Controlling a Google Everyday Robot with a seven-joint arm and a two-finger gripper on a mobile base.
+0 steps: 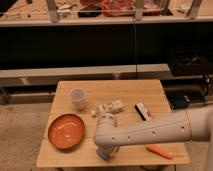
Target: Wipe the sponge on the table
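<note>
My arm reaches in from the right across the front of the light wooden table [125, 90]. The gripper [106, 151] points down at the table's front edge, left of centre. A bit of the blue-purple sponge [102, 153] shows under it, pressed against the tabletop, and the gripper is shut on it. Most of the sponge is hidden by the gripper.
An orange plate [66, 131] lies at the front left, close to the gripper. A white cup [77, 97] stands behind it. A crumpled white packet [111, 106] and a black-white-red block [143, 111] lie mid-table, an orange carrot [159, 151] at the front right. A grey bench [90, 75] runs behind.
</note>
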